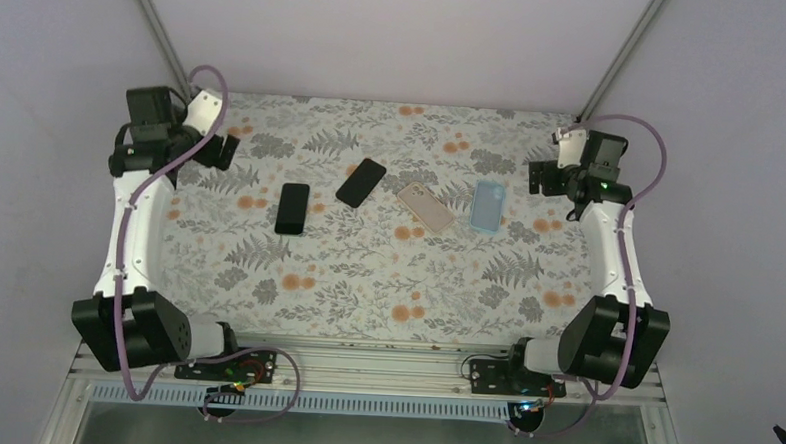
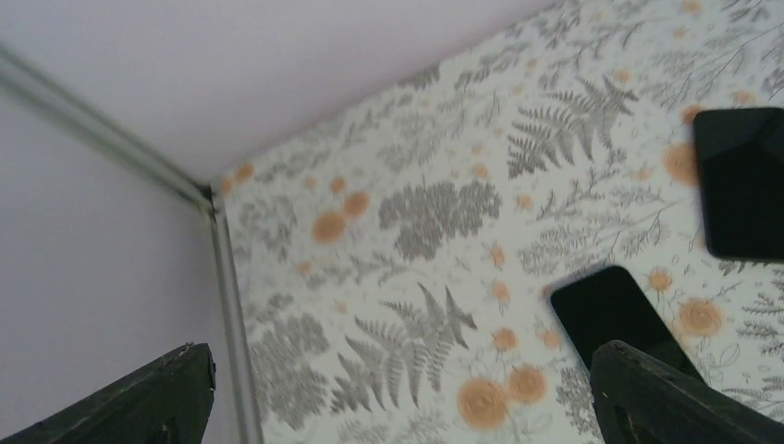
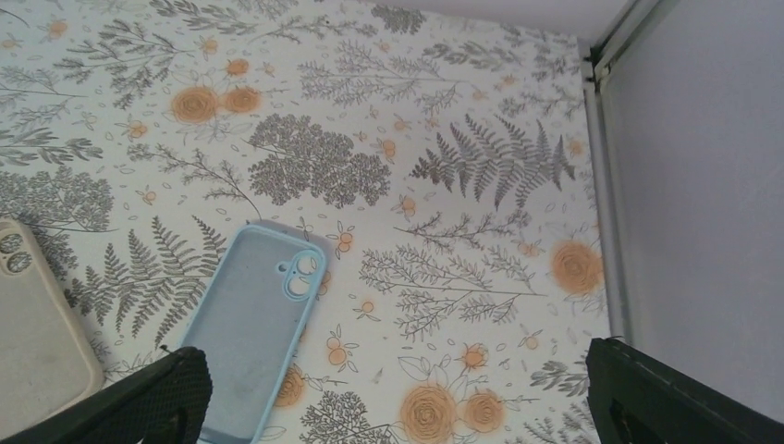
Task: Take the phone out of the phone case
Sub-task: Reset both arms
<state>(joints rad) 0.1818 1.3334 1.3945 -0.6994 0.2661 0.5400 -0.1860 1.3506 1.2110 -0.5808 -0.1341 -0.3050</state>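
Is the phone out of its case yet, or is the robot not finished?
Looks done. A black phone and a second black phone lie bare, apart from the empty blue case and the beige case. In hand: nothing, both arms' jaws stand open at the sides. Left: nothing that I can see.

Two matching robot arms seen from above. The left arm (image 1: 123,232) and the right arm (image 1: 620,254) each have a slim white link set between bulky black cylindrical joint housings (image 1: 129,326). A mauve cable (image 1: 213,78) arcs out from each wrist and follows the white link to the base. Each black base plate (image 1: 237,367) carries thin red and dark wires. A small green light (image 1: 603,177) glows on the right wrist. A white block (image 1: 206,112) sits beside the left wrist's black housing. Close up, the left gripper (image 2: 402,370) has matte black, wedge-shaped fingers (image 2: 139,403). The right gripper (image 3: 398,370) has the same fingers (image 3: 153,400), finely dimpled.
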